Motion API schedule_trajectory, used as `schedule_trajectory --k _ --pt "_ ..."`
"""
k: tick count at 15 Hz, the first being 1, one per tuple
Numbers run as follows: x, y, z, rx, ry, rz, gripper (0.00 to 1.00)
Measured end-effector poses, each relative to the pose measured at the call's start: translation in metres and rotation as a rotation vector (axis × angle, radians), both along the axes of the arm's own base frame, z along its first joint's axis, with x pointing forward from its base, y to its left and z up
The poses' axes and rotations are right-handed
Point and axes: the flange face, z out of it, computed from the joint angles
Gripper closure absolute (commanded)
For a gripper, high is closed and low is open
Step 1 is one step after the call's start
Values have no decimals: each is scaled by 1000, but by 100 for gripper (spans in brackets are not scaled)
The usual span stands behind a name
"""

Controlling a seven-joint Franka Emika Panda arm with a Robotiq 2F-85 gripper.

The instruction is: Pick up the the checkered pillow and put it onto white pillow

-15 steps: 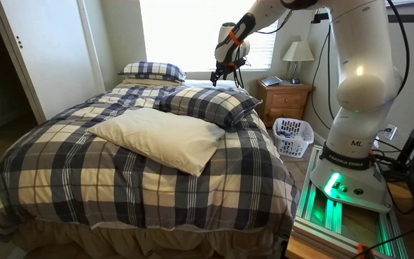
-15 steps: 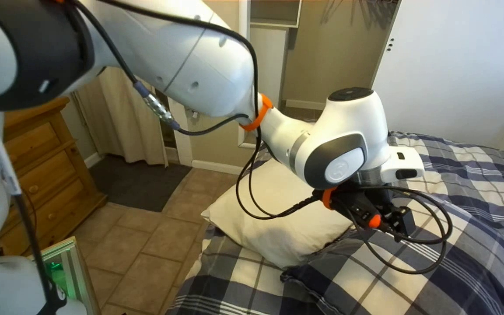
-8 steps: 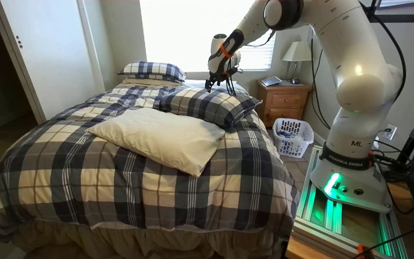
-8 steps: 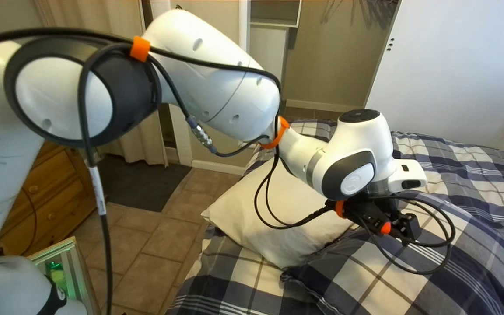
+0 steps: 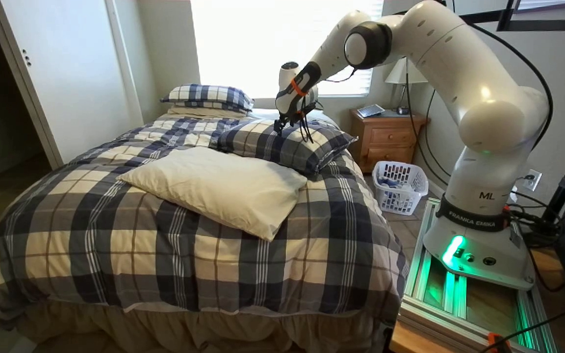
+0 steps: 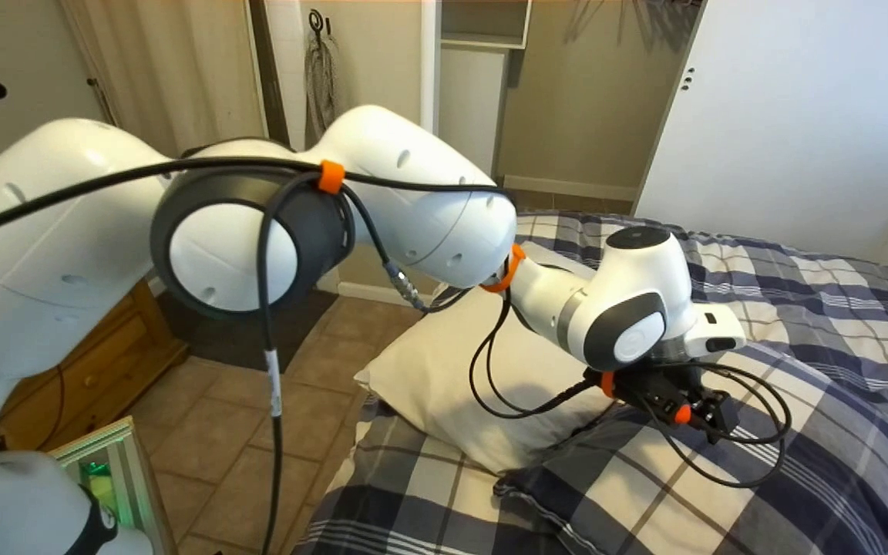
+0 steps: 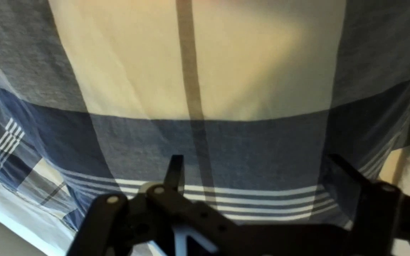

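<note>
Lowered since the earlier frames, the end effector [image 7: 256, 163] now hangs right over the checkered pillow [image 5: 282, 149], which keeps its place. It stands spread wide in the wrist view, the checkered pillow showing beyond the gap; whether the two touch cannot be told. In both exterior views the checkered pillow lies on the plaid-covered bed [image 5: 115, 260], just beside the white pillow [image 5: 218, 186]. Another plaid pillow [image 5: 209, 94] rests at the far end, well apart from both.
</note>
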Motion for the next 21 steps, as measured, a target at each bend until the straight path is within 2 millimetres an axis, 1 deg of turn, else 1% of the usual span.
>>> schedule_trajectory --k 1,2,4,5,7,10,12,13,14,15,18,21 --pt "3 -1 -8 3 21 -4 0" --pt "5 -1 -16 6 45 -11 21" --pt "8 -5 -30 12 86 -26 34" --pt "9 -8 -36 14 103 -34 43" --pt "11 -15 -43 15 123 -47 55" --pt "16 -23 -46 28 125 -68 77" --pt "18 -26 -41 48 115 -82 88" --pt "19 -27 -37 58 108 -87 96" --pt "19 -29 -34 74 99 -93 99" --pt "19 -31 -32 91 88 -101 100" --pt "15 -39 -25 129 62 -115 99" --pt "12 -46 -17 136 60 -91 99"
